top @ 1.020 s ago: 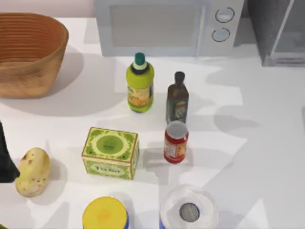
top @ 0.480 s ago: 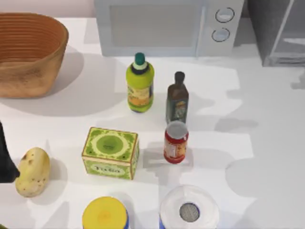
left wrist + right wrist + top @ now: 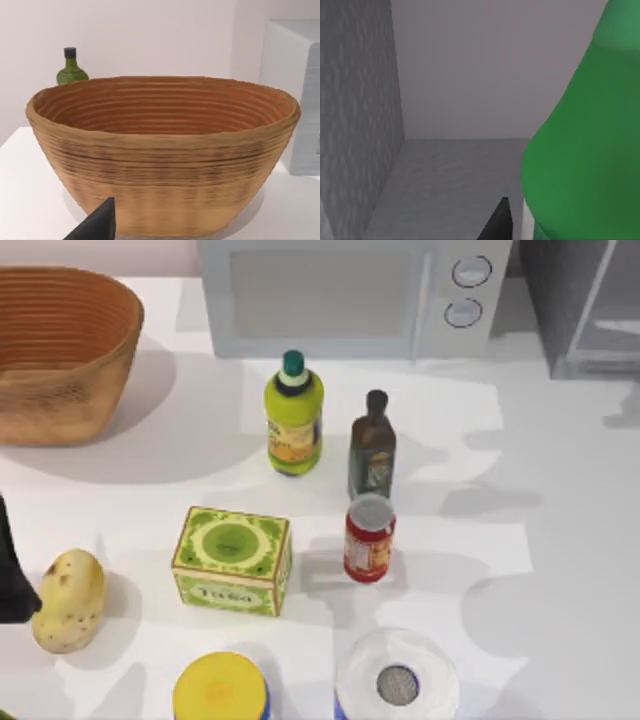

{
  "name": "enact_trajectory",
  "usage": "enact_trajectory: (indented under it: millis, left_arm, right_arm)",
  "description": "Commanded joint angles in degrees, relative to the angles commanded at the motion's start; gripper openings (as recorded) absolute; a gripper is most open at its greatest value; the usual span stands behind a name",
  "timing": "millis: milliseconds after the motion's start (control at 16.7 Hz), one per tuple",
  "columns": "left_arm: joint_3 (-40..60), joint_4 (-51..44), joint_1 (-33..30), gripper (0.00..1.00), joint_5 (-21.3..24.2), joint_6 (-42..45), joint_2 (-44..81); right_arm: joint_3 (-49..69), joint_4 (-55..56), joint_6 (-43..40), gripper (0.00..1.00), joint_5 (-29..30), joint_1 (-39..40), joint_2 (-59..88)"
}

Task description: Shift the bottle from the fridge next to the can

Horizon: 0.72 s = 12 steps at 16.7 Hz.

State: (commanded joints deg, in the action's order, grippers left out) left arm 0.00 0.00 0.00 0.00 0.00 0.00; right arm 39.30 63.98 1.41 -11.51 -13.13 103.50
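The bright-green bottle (image 3: pixel 580 150) stands inside the grey fridge (image 3: pixel 365 125), very close in the right wrist view. A dark part of my right gripper (image 3: pixel 501 222) shows just beside the bottle, at its base. From above, the fridge (image 3: pixel 585 305) sits at the back right corner, only partly in view. The red can (image 3: pixel 369 538) with a silvery top stands upright mid-table, in front of a small dark brown bottle (image 3: pixel 372 445). My left gripper (image 3: pixel 10 575) rests at the table's left edge, facing the woven basket (image 3: pixel 165 150).
A white microwave (image 3: pixel 350 295) stands at the back. A yellow-green bottle (image 3: pixel 294 415), a green box (image 3: pixel 232 560), a potato (image 3: pixel 68 600), a yellow-lidded jar (image 3: pixel 220 690) and a white round container (image 3: pixel 397 680) crowd the left and front. The basket (image 3: pixel 60 350) sits back left.
The arm shadows on the right side of the table have shifted. No object on the table has moved.
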Motion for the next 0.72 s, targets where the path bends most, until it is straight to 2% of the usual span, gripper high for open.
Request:
enact_trajectory:
  millis: [240, 720]
  left_arm:
    - [0.0, 0.0, 0.0, 1.00, 0.0, 0.0, 0.0]
    - [0.0, 0.0, 0.0, 1.00, 0.0, 0.0, 0.0]
  right_arm:
    - [-5.1, 5.2, 0.9, 0.00, 10.5, 10.9, 0.9]
    - [-21.5, 16.2, 2.6, 0.00, 42.0, 44.7, -0.7]
